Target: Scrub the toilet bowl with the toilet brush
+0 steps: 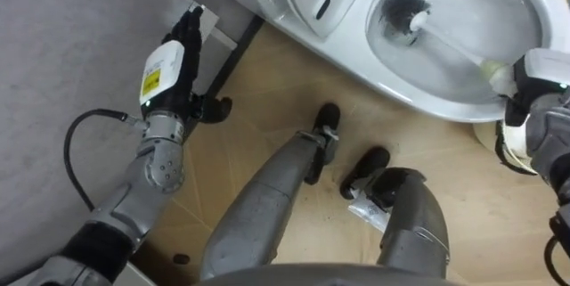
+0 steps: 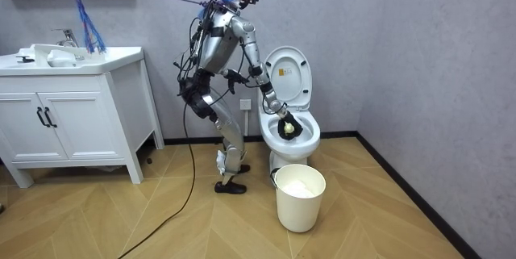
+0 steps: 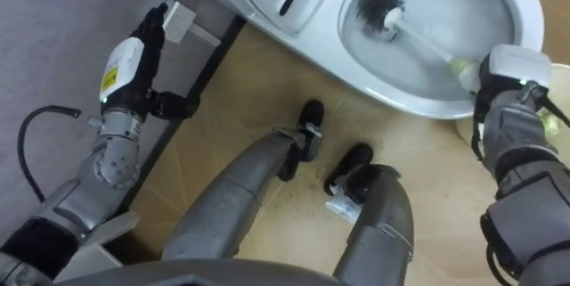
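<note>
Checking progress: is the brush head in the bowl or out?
In: the brush head sits inside the toilet bowl, below its rim.

The two eye cameras are sitting side by side on the robot's head, looking steeply down from close in at the toilet bowl [image 1: 356, 59], the toilet brush [image 1: 405, 14] in it and the wooden floor [image 1: 267, 99]. The right eye is showing the same scene shifted slightly leftward. The room camera is standing well back, facing the corner and taking in the whole robot side-on, with a sink cabinet [image 2: 72, 114] at the room view's left and a bucket [image 2: 300, 202] nearer. All three are sharing the bowl and floor.
</note>
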Robot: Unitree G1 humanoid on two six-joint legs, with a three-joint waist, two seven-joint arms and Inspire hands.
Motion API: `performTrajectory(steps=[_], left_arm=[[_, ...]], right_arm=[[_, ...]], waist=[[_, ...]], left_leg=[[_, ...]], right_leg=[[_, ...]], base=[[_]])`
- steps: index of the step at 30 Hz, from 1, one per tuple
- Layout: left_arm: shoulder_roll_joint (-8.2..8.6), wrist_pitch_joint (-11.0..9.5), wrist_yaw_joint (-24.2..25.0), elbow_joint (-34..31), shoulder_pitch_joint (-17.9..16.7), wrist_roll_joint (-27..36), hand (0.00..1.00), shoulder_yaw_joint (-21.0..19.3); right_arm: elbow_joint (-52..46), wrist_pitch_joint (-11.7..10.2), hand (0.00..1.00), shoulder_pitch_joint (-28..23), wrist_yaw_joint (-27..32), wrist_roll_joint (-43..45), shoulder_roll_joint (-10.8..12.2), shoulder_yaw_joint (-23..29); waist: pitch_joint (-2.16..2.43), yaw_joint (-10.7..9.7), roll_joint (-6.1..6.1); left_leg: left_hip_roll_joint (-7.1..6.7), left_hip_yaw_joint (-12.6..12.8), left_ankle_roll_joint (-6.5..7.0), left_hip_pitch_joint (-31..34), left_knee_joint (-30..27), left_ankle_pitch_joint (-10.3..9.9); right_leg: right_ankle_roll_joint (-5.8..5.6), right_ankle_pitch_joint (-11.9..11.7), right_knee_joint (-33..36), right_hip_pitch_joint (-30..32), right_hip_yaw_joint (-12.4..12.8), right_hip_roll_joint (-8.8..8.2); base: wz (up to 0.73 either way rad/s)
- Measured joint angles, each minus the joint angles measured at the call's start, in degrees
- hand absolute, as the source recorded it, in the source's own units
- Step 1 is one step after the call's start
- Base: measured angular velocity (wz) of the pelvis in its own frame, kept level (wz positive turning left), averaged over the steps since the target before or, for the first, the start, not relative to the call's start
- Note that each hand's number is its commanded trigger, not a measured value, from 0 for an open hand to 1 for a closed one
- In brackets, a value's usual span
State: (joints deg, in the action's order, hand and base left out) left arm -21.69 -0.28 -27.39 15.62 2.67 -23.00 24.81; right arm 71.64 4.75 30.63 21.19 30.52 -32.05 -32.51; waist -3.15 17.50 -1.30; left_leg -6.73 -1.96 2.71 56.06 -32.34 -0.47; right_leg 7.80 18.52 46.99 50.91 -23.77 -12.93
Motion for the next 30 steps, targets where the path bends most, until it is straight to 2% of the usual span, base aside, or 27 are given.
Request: performTrajectory(steps=[3, 5, 8, 12, 14, 16, 20, 23, 25, 30], left_arm=[[0.17, -0.13, -1.74, -1.98, 0.29, -4.06, 0.0, -0.11], [0.31, -0.54, -3.11, -3.23, 0.84, -6.03, 0.0, -0.12], [0.89, -1.11, -5.11, -3.66, 1.98, -9.04, 0.0, -0.21], [1.02, -1.04, -7.26, -3.95, 2.19, -9.2, 0.0, -0.42], [1.09, -1.0, -8.45, -3.69, 2.28, -9.15, 0.0, -0.85], [1.07, -1.01, -8.65, -3.72, 2.3, -9.05, 0.0, -1.46], [1.02, -1.01, -9.74, -3.54, 2.4, -8.0, 0.0, -1.65], [1.23, -0.81, -11.43, -2.88, 2.42, -7.94, 0.0, -2.01], [1.61, -0.43, -12.19, -2.5, 2.41, -7.97, 0.0, -1.99], [2.06, 0.28, -14.15, -2.5, 2.5, -7.99, 0.0, -3.18]], right_arm=[[0.0, 0.79, 1.0, -0.31, -0.1, 2.04, 0.81, -0.17], [-0.15, 1.65, 1.0, -0.9, -0.21, 3.94, 1.7, -1.7], [-0.17, 3.48, 1.0, -1.6, -1.49, 6.18, 3.41, -1.76], [-0.11, 5.22, 1.0, -1.59, -1.57, 6.93, 3.96, -1.77], [-0.66, 6.06, 1.0, -1.55, -1.67, 7.32, 4.29, -1.82], [-0.85, 6.8, 1.0, -1.54, -1.87, 7.65, 4.81, -1.91], [-1.58, 7.39, 1.0, -1.44, -3.18, 7.74, 4.92, -2.38], [-3.67, 8.32, 1.0, -1.76, -4.6, 7.76, 4.96, -3.2], [-4.68, 9.13, 1.0, -2.34, -5.2, 7.8, 5.2, -3.45], [-6.97, 9.68, 1.0, -2.6, -5.71, 8.18, 5.35, -3.42]], waist=[[0.06, 0.36, -0.21], [0.05, 0.58, -1.32], [0.15, 1.73, -2.52], [0.05, 1.94, -3.57], [-0.03, 2.05, -4.47], [0.06, 2.04, -4.82], [0.02, 2.0, -6.18], [0.0, 1.52, -6.45], [0.02, 1.39, -6.55], [0.05, 0.01, -6.57]], left_leg=[[0.31, -0.47, 0.1, 0.28, -1.31, -0.77], [0.64, -1.11, 0.09, 0.14, -2.7, -1.98], [1.17, -1.33, 0.09, -0.83, -2.4, -2.24], [1.22, -1.44, 0.04, -0.83, -2.44, -2.27], [1.65, -1.54, -0.21, -0.84, -2.68, -2.53], [2.11, -1.65, -0.37, -1.19, -2.54, -2.64], [2.61, -2.71, -0.98, -2.27, -2.27, -2.88], [3.28, -2.88, -1.34, -2.49, -1.91, -2.94], [3.4, -2.91, -1.49, -2.78, -2.0, -3.04], [3.83, -2.76, -1.69, -2.46, -1.97, -3.18]], right_leg=[[-0.21, 0.11, -0.28, -0.53, -0.13, 0.67], [-0.44, 0.23, -0.61, -1.78, -0.46, 1.45], [-1.21, 0.04, -2.22, -2.92, -0.46, 2.38], [-1.19, 0.06, -2.36, -3.0, -0.45, 2.58], [-1.08, 0.09, -2.81, -3.52, -0.74, 3.1], [-0.8, 0.01, -3.5, -4.26, -1.61, 3.26], [-0.39, -0.49, -5.49, -5.94, -1.92, 4.67], [0.24, -1.12, -6.91, -6.61, -2.0, 5.74], [0.26, -1.15, -7.35, -7.21, -2.0, 6.24], [0.48, -1.27, -7.91, -7.17, -2.19, 6.55]], base=[[-0.03], [-0.1], [-0.1], [0.01], [-0.02], [-0.02], [-0.01], [-0.02], [0.02], [0.0]])
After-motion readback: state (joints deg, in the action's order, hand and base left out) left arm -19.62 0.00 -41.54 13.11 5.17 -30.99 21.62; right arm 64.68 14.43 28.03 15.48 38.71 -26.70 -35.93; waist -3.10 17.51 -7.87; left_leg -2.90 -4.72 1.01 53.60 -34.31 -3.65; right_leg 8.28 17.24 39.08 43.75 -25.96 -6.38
